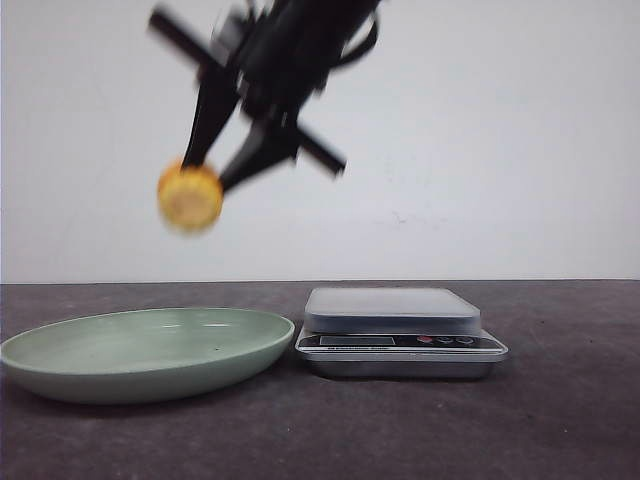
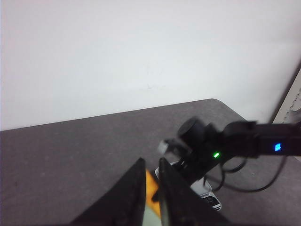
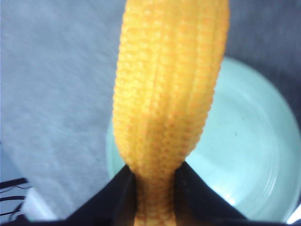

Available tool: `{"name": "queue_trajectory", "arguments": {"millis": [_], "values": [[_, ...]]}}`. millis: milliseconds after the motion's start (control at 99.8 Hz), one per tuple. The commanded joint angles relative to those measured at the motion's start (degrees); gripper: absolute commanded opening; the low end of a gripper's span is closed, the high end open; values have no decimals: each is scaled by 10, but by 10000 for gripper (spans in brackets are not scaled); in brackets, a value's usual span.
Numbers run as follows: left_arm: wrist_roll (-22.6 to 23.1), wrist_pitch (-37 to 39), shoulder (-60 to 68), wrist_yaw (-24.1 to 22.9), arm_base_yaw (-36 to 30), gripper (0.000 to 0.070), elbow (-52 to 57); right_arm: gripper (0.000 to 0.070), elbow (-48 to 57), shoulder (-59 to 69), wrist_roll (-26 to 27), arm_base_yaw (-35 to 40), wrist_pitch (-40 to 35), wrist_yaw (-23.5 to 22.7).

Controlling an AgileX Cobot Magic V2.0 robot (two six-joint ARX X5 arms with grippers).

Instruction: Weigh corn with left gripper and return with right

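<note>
**Corn in the right gripper, hanging over the plate for the return**

Nearest on the dark grey table [image 1: 560, 420] lie the shallow pale-green round plate [image 1: 40, 365] on the left and, just beside its right rim, the small silver digital kitchen scale [image 1: 400, 345]. The scale's flat weighing pan carries nothing. The plate also looks bare.

Above the plate, well clear of it, hangs the stubby yellow-orange corn cob [image 1: 190, 196], its paler cut end turned toward the front camera. The black right gripper [image 1: 208, 172] reaches in from the upper right and pinches the cob between its two tapering fingers. Its wrist view confirms this: the black fingers [image 3: 108, 197] press on one end of the ridged cob, with the green plate under it.

The black left gripper [image 2: 150, 162] shows only in its own wrist view. Its two pointed fingers stand close together with a narrow slit between them, and a sliver of orange shows through the slit. I cannot tell whether they grip anything. Behind everything stands the plain white wall [image 1: 500, 150].

The corn is off the scale and in the right gripper, so weighing looks finished and the return is in hand. The next move would call for a steady descent over the plate's middle. The fingers should spread only once the cob is low, since its round body could roll off the shallow rim.
</note>
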Motion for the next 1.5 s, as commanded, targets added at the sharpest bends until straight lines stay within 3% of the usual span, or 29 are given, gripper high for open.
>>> {"name": "queue_trajectory", "arguments": {"millis": [0,190,251,301,401,441,501,702,812,882,1173,1283,1404,1494], "values": [[4,-30,4,-1,-5,10,11,0,7,31,27,5,3,-2],[4,-30,4,-1,-5,10,11,1,7,58,39,5,-1,-4],[3,-30,4,-1,-5,10,11,29,7,58,38,5,-3,-5],[2,-30,4,-1,-5,10,11,125,7,58,38,5,-4,-6],[2,-30,4,-1,-5,10,11,440,7,58,38,5,-3,-16],[2,-30,4,-1,-5,10,11,513,7,58,38,5,-3,-21],[2,-30,4,-1,-5,10,11,552,7,58,38,5,-1,-37],[1,-30,4,-1,-5,10,11,549,9,27,35,-4,34,-43],[0,-30,4,-1,-5,10,11,533,26,-20,18,-17,45,3],[0,-30,4,-1,-5,10,11,514,41,-64,-19,-27,43,51],[-13,-30,4,-1,-5,10,11,264,52,-290,-247,-38,4,245],[-12,-30,4,-13,-5,10,1,0,51,-366,-280,-37,-34,267],[-12,-30,4,-54,-5,10,-19,0,40,-435,-301,-26,-57,278],[-10,-29,4,-74,-5,10,-42,0,-2,-486,-326,-7,-37,313]]}}
